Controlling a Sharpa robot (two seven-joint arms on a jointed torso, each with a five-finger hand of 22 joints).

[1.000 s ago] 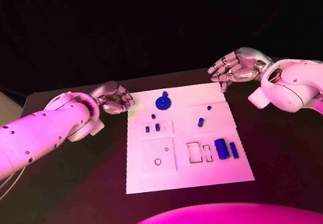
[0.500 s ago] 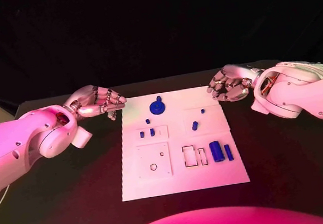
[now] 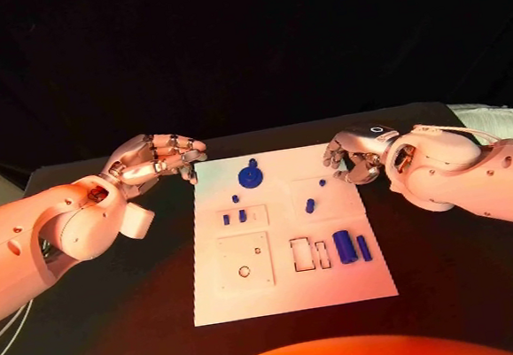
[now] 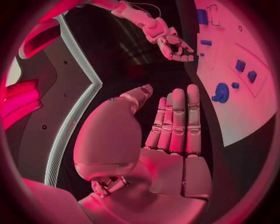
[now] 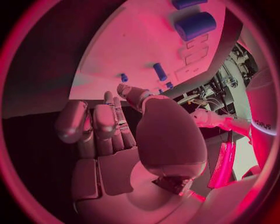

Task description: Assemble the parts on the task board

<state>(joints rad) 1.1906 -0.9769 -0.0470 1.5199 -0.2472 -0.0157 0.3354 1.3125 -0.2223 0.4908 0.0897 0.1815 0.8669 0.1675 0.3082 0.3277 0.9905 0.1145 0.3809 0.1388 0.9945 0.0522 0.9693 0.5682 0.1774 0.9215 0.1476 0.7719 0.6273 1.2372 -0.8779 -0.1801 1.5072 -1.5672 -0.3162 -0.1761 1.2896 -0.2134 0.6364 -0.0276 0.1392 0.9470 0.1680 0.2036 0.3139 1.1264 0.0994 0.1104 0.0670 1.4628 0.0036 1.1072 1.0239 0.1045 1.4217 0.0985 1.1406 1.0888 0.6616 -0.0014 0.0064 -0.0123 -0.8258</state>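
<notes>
The task board (image 3: 293,289) lies flat in the middle of the black surface (image 3: 476,272), its long sides running from the near edge toward the far one. The parts sit on it in small groups: a round blue disc with a stem (image 3: 251,175) near the board's far edge, two small pegs (image 3: 234,217) in a pocket toward its left side, a short pin (image 3: 311,207) and a tiny stud (image 3: 323,182) toward its right side, and a thick cylinder (image 3: 342,241) with a thinner rod (image 3: 363,247) beside it near the right edge. Empty outlined slots lie just left of the cylinder.

The left hand (image 3: 154,160) hovers off the board's far left corner, released, its fingers straight and side by side with nothing in them, as the left wrist view shows. The right hand (image 3: 357,154) hangs at the board's far right corner, its fingers partly curled and holding nothing.

These parts look like hard moulded plastic: light, stiff, not fragile, but smooth enough to slip or roll. The cylinder and rod would best be pinched across their middle, fingertips on opposite sides, since they may roll if nudged. The disc probably handles best by its stem. The little pegs offer little to hold and call for a fine fingertip pinch; too hard a squeeze could flick them away.
</notes>
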